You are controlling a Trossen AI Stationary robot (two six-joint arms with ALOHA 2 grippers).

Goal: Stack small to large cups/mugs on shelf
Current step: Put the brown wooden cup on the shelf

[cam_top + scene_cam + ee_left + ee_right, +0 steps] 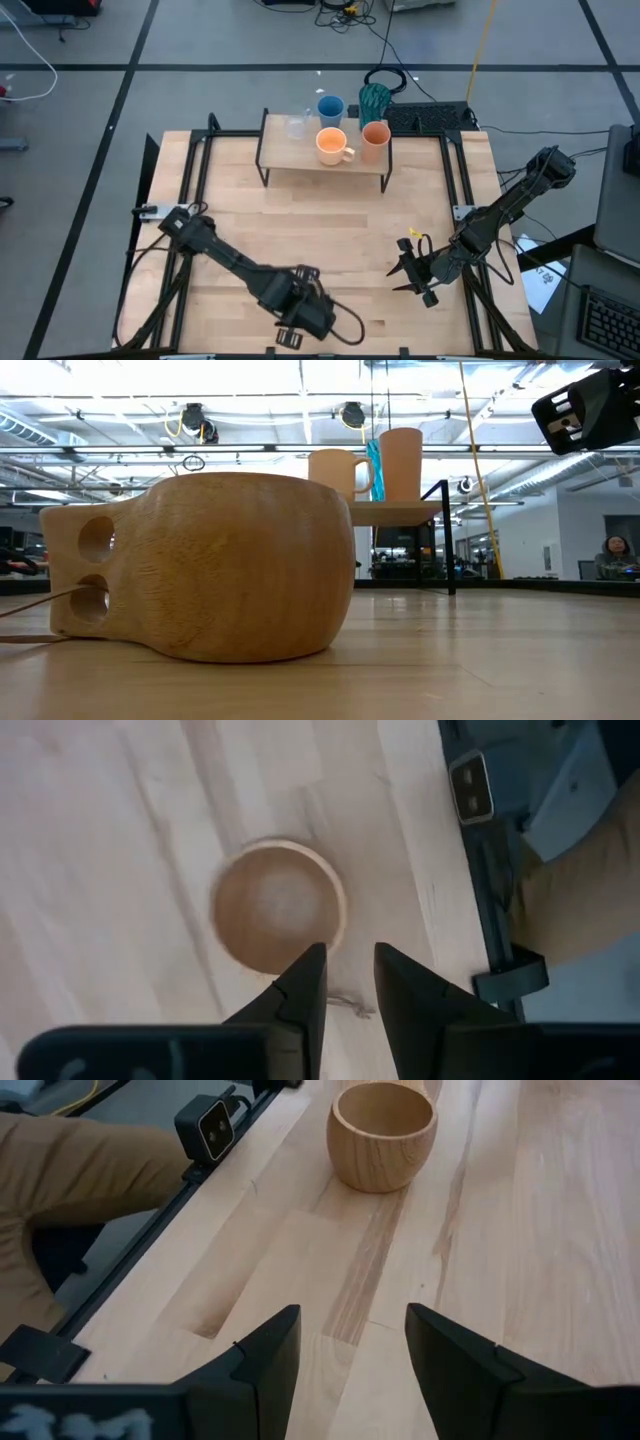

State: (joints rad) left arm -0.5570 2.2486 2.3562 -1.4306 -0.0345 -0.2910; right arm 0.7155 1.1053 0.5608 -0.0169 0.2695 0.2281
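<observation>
- The tan wooden cup [279, 907] stands upright and empty on the desk [330, 230] at its near edge, well apart from the shelf [300, 152]; it looks like the one vessel not yet shelved.
- The left pincer [349, 982] hangs straight above it, fingers narrowly parted and holding nothing, apparently lined up on the rim for a top grasp.
- The right pincer [350, 1350] waits over bare wood on the desk's right side, fingers partly open and empty.
- On the shelf stand the orange handled mug [332, 146], orange-brown tumbler [375, 141], blue cup [330, 108] and clear glass [296, 125]; the teal textured tumbler [374, 98] is at its back edge. None looks nested.
</observation>
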